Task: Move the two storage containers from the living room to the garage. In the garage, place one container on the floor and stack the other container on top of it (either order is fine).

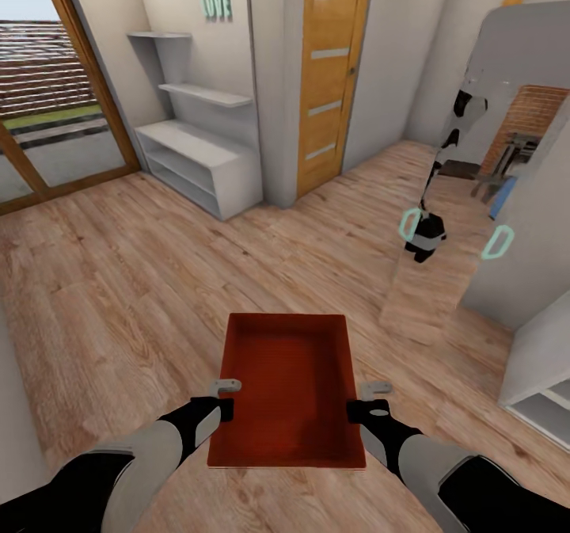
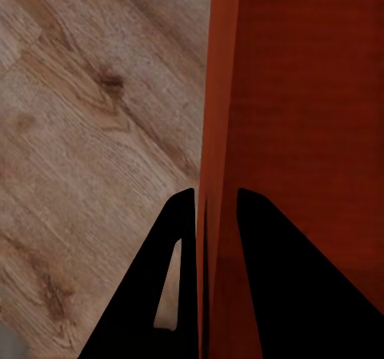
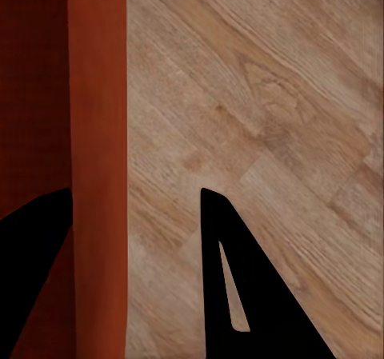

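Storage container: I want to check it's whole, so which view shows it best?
The head view: the storage container shows entire, open side up, over wood floor. Each wrist view shows just one side wall between the jaws.

One readable text: pale teal block letters "LOVE" point(image 1: 215, 5), mounted on the white wall panel point(image 1: 198, 50), upper left of the frame in the head view, just above the top white floating shelf point(image 1: 161, 35). Letters are small and slightly blurred, but the word reads clearly enough.

Nothing else legible. No label, brand or number visible on the orange-red rectangular plastic storage container point(image 1: 288, 390) in the lower centre of the head view, nor on its wall in either wrist view. No markings on the orange-brown wooden door with glass slits point(image 1: 330, 74) at upper centre.
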Tool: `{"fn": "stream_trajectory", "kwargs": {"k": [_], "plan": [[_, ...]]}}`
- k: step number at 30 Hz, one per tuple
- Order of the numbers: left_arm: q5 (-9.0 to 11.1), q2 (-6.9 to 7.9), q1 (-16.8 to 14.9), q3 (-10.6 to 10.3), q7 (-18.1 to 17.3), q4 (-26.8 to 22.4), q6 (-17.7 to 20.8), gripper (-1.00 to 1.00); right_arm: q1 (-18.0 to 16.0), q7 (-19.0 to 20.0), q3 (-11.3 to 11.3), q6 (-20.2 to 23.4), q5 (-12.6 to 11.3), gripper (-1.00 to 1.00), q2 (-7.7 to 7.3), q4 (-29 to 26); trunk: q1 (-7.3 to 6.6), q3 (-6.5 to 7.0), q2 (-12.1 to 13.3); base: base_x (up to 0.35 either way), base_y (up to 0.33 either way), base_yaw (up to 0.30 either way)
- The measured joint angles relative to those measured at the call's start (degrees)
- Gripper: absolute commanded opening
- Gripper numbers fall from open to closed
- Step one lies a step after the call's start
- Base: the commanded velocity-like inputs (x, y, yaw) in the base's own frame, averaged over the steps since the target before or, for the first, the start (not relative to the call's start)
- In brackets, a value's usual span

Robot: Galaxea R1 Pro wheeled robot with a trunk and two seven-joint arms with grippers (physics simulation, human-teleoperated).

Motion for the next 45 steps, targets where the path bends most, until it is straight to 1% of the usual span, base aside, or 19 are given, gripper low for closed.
{"fn": "stream_trajectory", "kwargs": {"k": [45], "plan": [[-0.03,0.0,0.0,0.11,-0.01,-0.01,0.0,-1.0,0.0,0.0,0.06,-0.18,-0.01,-1.0,0.0,0.0,0.0,0.0,0.0,0.322,0.0,0.0]]}}
